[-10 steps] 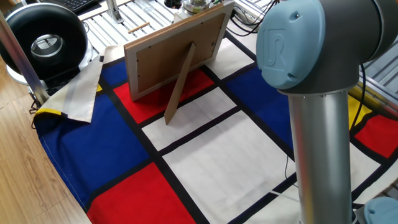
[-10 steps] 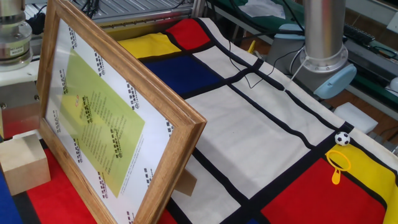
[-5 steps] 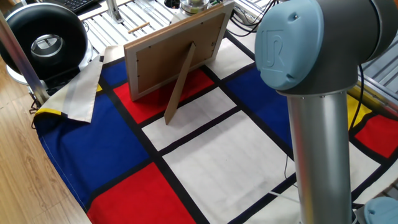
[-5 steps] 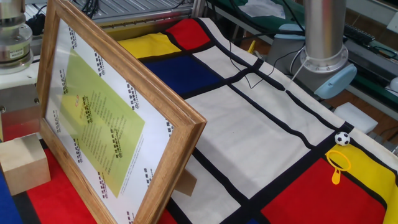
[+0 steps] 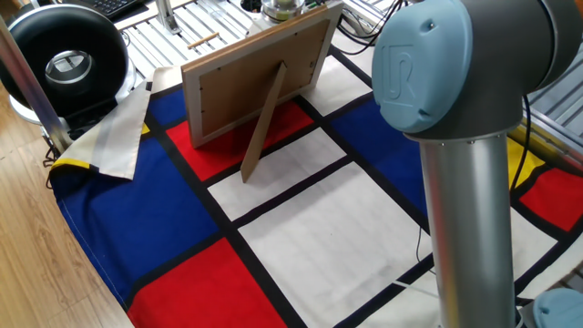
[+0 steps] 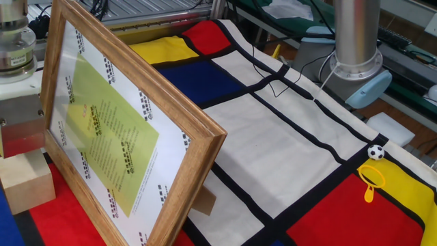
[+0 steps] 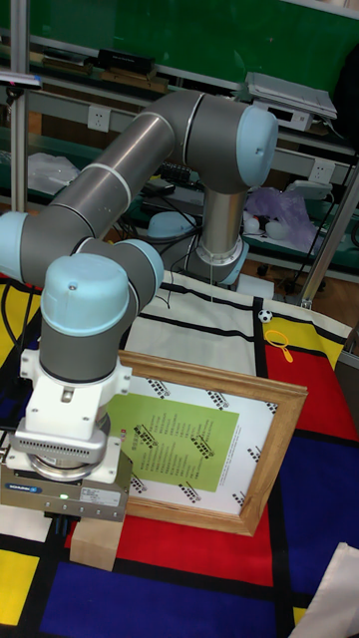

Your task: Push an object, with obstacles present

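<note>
A pale wooden block (image 6: 27, 183) sits on the red patch of the checkered cloth, just left of the picture frame's front; it also shows in the tall view as the block (image 7: 95, 546). My gripper (image 6: 20, 137) hangs just beside the block, its grey body low against the top of it. In the tall view the gripper (image 7: 65, 493) covers the block's upper part. The fingers are hidden, so I cannot make out how the jaws stand. In the view from behind the frame only the wrist top (image 5: 282, 7) shows, and the block is hidden.
A standing wooden picture frame (image 6: 116, 137) leans on its back strut (image 5: 262, 118) right beside the block. A small football (image 6: 375, 152) and a yellow magnifier (image 6: 371, 181) lie far right. The arm's column (image 5: 474, 228) and a folded cloth (image 5: 114, 137) border the mat.
The gripper's grey body has stayed at the same height beside the block, and the block has edged slightly toward the lower left. The frame has not moved.
</note>
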